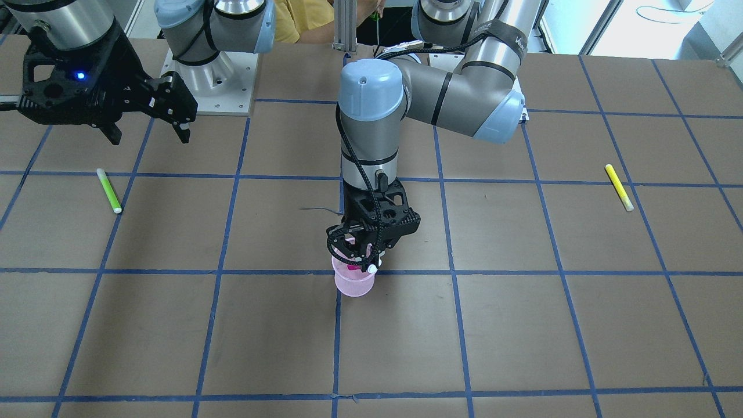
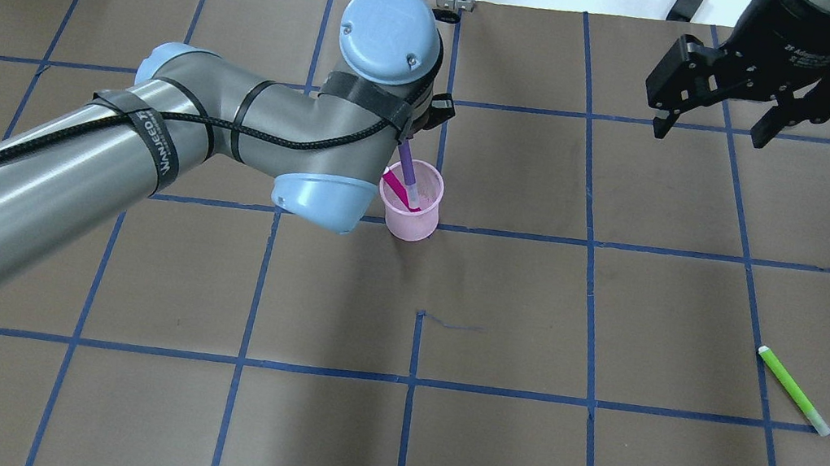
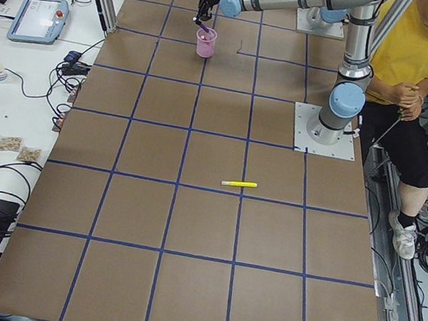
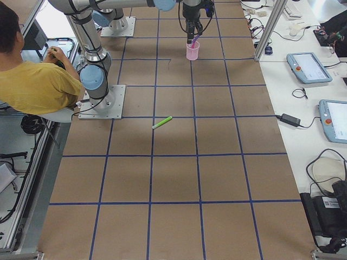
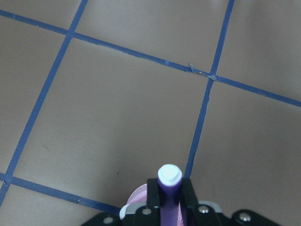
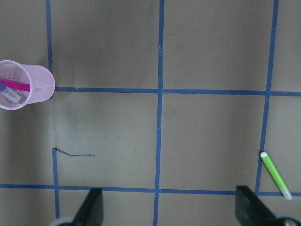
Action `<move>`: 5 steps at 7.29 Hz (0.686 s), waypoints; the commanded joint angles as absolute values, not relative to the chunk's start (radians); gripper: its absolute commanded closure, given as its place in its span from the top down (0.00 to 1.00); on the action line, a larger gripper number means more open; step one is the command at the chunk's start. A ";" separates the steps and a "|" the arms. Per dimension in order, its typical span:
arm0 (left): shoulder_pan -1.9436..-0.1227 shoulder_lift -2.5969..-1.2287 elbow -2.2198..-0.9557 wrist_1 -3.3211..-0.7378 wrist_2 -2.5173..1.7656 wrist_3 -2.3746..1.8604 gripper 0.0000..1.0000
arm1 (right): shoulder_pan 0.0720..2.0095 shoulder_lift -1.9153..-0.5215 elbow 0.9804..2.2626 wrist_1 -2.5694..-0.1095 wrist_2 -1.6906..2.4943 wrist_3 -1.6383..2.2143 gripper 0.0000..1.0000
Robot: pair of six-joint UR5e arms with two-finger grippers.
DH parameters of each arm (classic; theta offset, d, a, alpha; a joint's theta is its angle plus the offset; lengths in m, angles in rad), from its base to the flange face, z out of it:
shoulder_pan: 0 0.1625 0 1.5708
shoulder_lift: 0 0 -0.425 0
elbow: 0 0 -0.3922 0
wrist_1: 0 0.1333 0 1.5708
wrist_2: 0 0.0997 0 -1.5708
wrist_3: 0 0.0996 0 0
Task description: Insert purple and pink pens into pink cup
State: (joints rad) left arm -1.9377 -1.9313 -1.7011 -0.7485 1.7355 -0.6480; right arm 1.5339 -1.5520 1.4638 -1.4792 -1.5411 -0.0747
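Note:
The pink mesh cup [image 2: 411, 216] stands near the table's middle; it also shows in the front view [image 1: 354, 285] and the right wrist view [image 6: 26, 87]. A pink pen [image 2: 393, 178] leans inside it. My left gripper [image 5: 169, 188] is right above the cup and shut on the purple pen [image 2: 408, 170], whose lower end is inside the cup. In the left wrist view the pen's white-capped top [image 5: 169, 176] stands between the fingers. My right gripper [image 2: 715, 126] is open and empty, raised at the far right, away from the cup.
A green pen [image 2: 795, 390] lies on the right side of the table, also in the right wrist view [image 6: 276, 175]. A yellow pen [image 1: 619, 187] lies on my left side, partly hidden under the left arm in the overhead view. A person in yellow [image 3: 410, 53] sits behind the robot's base.

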 commanded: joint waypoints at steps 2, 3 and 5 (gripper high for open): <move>-1.936 -1.948 -1.718 -0.710 1.753 -0.649 0.79 | 1.534 -1.552 1.465 -1.480 -1.543 -0.094 1.00; -1.933 -1.951 -1.718 -0.704 1.752 -0.653 1.00 | 1.534 -1.551 1.466 -1.479 -1.546 -0.091 1.00; -1.896 -1.922 -1.701 -0.695 1.737 -0.632 1.00 | 1.534 -1.551 1.466 -1.480 -1.546 -0.091 1.00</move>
